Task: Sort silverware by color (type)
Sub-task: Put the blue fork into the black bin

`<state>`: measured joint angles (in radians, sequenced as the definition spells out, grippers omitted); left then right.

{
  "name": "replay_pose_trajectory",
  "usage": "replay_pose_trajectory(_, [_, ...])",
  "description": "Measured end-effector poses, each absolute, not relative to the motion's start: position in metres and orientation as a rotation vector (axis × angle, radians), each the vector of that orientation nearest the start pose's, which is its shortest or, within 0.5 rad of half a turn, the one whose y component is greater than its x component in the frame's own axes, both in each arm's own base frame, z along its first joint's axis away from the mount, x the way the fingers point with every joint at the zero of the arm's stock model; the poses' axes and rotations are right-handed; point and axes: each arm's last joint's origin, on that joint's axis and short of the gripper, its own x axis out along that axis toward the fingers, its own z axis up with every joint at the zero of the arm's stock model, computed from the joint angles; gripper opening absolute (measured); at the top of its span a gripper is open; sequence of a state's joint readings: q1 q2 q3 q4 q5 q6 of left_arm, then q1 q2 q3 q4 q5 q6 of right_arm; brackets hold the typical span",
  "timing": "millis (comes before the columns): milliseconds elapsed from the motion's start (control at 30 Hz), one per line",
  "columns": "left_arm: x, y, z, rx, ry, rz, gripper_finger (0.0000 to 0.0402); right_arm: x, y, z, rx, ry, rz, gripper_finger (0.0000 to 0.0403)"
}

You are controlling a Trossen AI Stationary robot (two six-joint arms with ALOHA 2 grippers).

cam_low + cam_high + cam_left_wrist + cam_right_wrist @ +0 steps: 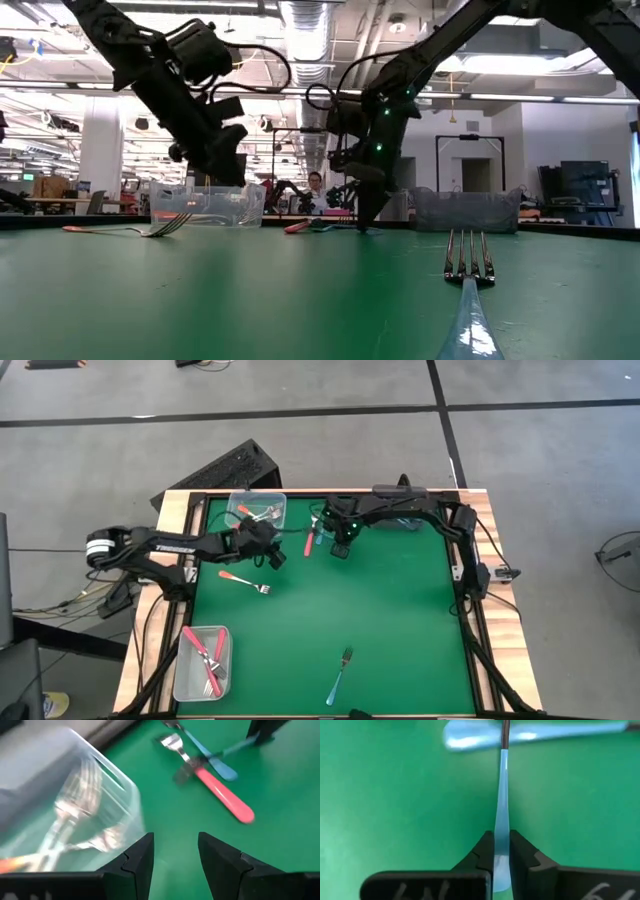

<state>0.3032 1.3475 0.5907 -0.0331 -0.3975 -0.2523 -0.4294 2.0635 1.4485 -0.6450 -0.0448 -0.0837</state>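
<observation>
The right gripper (502, 851) has its fingers pinched narrow on the slim handle of a light blue fork (502, 795), low over the green surface (380, 610) near the far bins. Light, stiff and probably slick, it looks best gripped mid-handle. The left gripper (175, 852) hangs open, empty, beside a clear bin (262, 507).

A light blue-handled fork (501, 810) is pinched edge-on in the right claw (502, 851), by a red-handled fork (307, 544) and another blue one (207, 755). An orange-handled fork (243, 580) and a blue fork (340, 674) lie apart on the worktop
</observation>
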Motion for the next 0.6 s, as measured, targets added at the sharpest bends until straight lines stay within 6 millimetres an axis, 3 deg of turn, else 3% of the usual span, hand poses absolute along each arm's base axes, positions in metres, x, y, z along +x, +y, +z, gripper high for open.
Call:
replay_pose_trajectory(133, [0.239,0.071,0.161,-0.225,0.734,0.734,0.0141,0.367,-0.157,0.177,0.153,1.239,-0.294,0.0038])
replay_pose_trajectory(267, [0.242,0.059,0.161,-0.221,0.716,0.737,0.0141,0.346,-0.145,0.210,0.089,1.160,-0.351,0.0038])
replay_pose_trajectory(433, [0.244,0.052,0.162,-0.225,0.688,0.769,0.0141,0.298,-0.136,0.231,0.072,1.043,-0.418,0.0038])
replay_pose_trajectory(600, [0.247,0.051,0.165,-0.228,0.645,0.768,0.0141,0.245,-0.132,0.225,-0.026,1.029,-0.648,0.0038])
